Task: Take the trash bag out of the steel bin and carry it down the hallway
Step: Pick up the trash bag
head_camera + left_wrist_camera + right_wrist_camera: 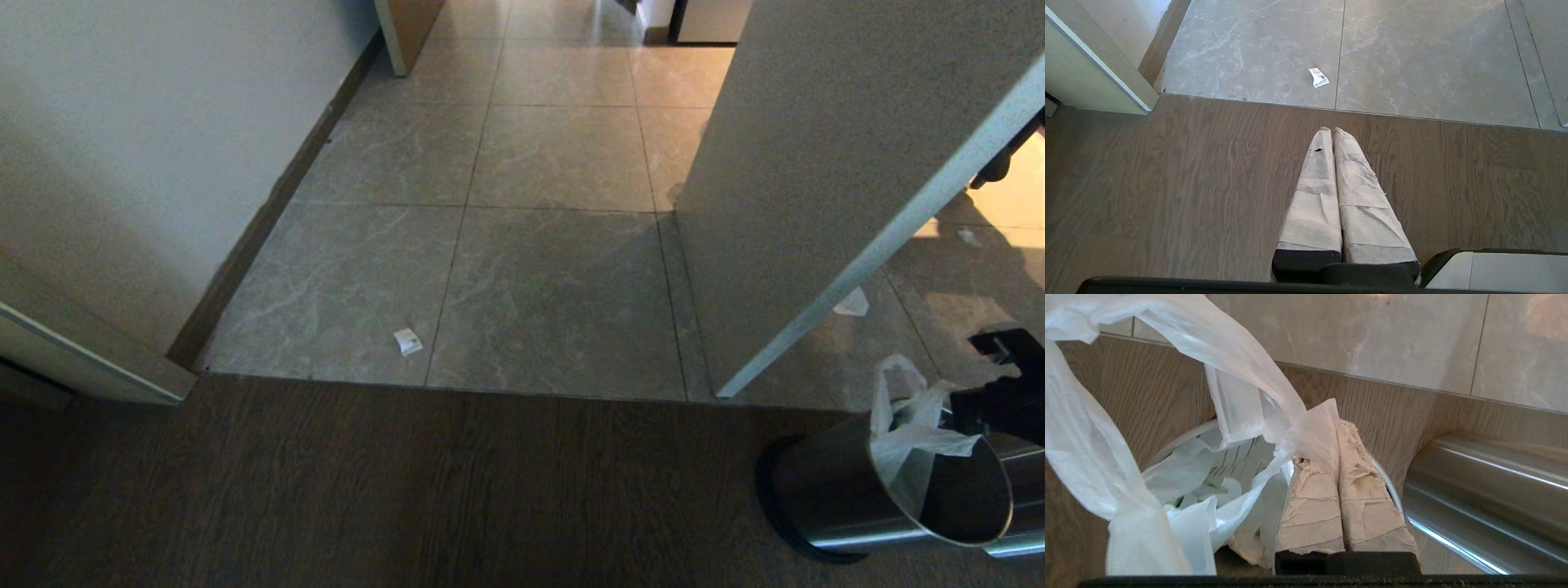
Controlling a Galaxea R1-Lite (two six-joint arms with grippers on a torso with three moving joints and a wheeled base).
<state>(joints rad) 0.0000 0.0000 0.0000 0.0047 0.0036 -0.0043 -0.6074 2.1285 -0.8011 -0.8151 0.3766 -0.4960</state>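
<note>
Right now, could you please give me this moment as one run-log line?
right gripper: shut on thin white plastic trash bag | shiny steel bin: bag partly inside | left gripper: shut, idle above wood floor

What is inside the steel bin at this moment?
The steel bin holds a white trash bag. The right tool is shut on the bag's upper part above the rim. Some rubbish shows inside the bag, and the bin's bottom is covered by plastic.
</note>
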